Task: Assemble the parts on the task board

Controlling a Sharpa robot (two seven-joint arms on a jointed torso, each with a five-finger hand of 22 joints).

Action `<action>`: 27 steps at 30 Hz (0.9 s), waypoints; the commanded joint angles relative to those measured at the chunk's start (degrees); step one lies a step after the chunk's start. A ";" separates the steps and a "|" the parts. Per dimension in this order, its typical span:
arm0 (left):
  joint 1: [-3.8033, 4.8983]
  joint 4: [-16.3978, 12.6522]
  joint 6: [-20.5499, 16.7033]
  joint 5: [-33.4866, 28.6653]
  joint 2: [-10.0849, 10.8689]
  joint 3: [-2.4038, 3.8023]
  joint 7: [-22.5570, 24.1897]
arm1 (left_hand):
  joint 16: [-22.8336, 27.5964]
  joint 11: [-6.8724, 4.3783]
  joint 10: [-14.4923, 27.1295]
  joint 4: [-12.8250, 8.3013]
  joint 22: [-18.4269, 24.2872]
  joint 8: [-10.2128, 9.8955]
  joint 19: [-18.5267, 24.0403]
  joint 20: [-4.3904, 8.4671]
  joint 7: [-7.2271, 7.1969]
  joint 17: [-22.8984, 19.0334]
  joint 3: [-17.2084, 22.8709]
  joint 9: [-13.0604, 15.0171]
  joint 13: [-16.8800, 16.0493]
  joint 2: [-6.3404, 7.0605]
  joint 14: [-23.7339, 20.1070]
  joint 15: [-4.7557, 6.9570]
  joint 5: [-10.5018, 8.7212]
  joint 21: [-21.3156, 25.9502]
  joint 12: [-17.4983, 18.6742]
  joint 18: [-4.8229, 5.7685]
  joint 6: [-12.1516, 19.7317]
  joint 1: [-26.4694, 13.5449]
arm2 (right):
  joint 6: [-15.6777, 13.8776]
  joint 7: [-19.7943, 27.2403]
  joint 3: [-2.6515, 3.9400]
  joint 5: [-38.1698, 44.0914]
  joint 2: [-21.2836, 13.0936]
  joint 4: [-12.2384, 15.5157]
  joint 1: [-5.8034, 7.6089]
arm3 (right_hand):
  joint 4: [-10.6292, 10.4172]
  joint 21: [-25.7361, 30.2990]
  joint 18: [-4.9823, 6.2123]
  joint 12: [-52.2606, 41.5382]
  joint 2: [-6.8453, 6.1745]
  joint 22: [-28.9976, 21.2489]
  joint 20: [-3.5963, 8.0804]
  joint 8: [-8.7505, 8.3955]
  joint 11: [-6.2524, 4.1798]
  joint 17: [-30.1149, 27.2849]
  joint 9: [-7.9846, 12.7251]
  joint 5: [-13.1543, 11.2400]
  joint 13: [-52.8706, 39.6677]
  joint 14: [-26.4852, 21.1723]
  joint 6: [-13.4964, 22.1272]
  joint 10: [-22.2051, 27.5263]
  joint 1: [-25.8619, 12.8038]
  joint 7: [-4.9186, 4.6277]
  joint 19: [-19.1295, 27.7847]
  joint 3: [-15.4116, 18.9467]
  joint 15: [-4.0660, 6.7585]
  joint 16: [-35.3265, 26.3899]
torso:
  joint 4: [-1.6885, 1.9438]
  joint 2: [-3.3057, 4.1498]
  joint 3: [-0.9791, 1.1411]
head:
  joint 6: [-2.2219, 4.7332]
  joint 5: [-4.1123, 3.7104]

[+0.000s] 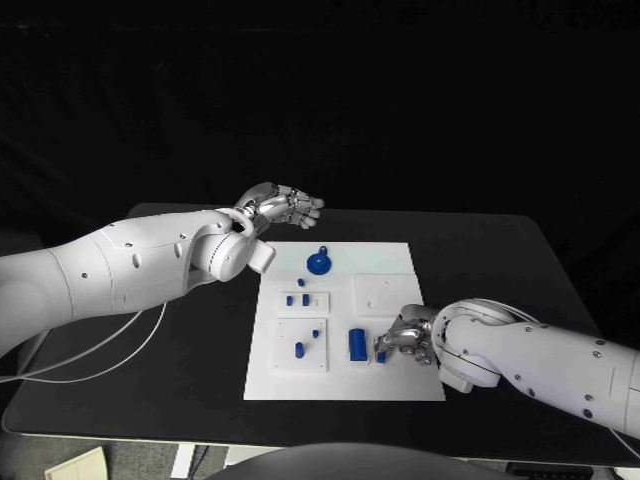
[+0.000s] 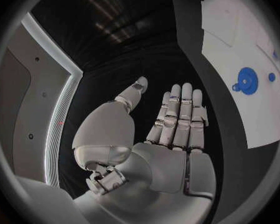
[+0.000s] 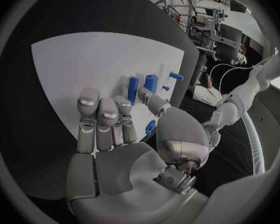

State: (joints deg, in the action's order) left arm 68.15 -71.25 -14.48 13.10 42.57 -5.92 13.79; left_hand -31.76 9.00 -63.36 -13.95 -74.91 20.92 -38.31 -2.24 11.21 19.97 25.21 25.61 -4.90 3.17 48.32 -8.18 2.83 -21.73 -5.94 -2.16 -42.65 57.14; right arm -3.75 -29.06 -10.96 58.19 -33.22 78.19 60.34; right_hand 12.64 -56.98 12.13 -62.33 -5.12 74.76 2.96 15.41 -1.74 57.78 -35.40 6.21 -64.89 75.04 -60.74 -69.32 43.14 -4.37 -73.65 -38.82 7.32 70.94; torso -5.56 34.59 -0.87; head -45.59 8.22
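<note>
Task board (image 1: 385,375) mid-table (image 1: 147,390); round part (image 1: 320,263) at far end.

The right hand (image 1: 407,340) covers part of the task board (image 1: 392,385); small parts (image 1: 303,299) are blue pegs and cylinders.

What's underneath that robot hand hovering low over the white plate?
Under the right hand lies the white task board, with a small blue part at its fingertips and a taller blue block beside it. The palm hides whatever is directly below.
</note>
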 commanded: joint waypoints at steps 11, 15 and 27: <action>0.08 -0.04 0.76 -0.06 -0.05 0.05 0.32 | 0.21 -0.19 0.36 0.40 -0.85 0.22 -0.33 -0.13 0.12 0.16 0.09 -0.12 0.08 -0.04 0.33 0.06 0.22 0.33 -0.34 -1.04 0.41 -0.41 | -1.51 2.36 -0.05 5.92 -0.01 0.86 -0.08 | 1.06 0.09 2.87 -0.18 -0.32 -0.10 0.47 -0.40 -0.05 0.12 -0.17 0.05 -0.02 0.13 0.34 0.30 1.12 -0.24 0.17 0.13 0.47 -0.24 | -0.05 0.01 0.04 | -0.03 0.25; 0.08 -0.03 0.86 0.13 -0.04 0.05 0.31 | 0.23 -0.19 0.36 0.41 -0.86 0.22 -0.34 -0.13 0.12 0.17 0.08 -0.13 0.08 -0.04 0.33 0.06 0.21 0.34 -0.34 -1.03 0.42 -0.41 | -1.58 2.57 -0.09 7.27 -0.12 1.25 -0.09 | 1.11 0.11 2.87 -0.19 -0.91 -0.15 0.47 -0.41 -0.03 0.14 -0.20 0.66 -0.03 0.14 0.32 0.30 1.10 -0.25 0.12 0.34 0.46 -0.26 | -0.05 0.00 0.04 | -0.06 0.28; 0.08 -0.02 0.80 0.16 -0.03 0.05 0.26 | 0.26 -0.19 0.36 0.43 -0.88 0.25 -0.35 -0.13 0.13 0.22 0.08 -0.15 0.09 -0.06 0.33 0.05 0.21 0.37 -0.35 -1.03 0.42 -0.43 | -2.21 2.74 -0.15 7.07 -0.22 1.40 -0.09 | -1.33 0.39 2.87 -0.18 -3.16 -0.43 0.58 -0.59 -0.04 0.16 -0.31 -3.09 -0.03 0.17 0.40 0.44 -0.37 -0.25 -0.01 1.26 0.48 -0.41 | -0.02 0.00 0.02 | -0.12 0.32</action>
State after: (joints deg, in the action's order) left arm 68.16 -71.17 -14.40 13.17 42.59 -5.91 13.71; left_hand -31.75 9.00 -63.36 -13.79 -74.94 20.92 -38.30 -2.25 11.23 20.14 25.37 25.52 -4.86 3.17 48.32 -8.18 2.83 -21.73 -5.94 -2.16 -42.66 57.14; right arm -5.65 -27.36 -11.09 64.33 -33.47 79.41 60.29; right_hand 11.68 -56.96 12.17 -62.33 -7.70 74.38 3.29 15.18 -1.74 57.89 -35.66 3.33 -64.90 75.26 -60.51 -69.32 42.86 -4.41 -73.59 -37.56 7.35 70.73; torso -5.58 34.58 -0.83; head -45.70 8.54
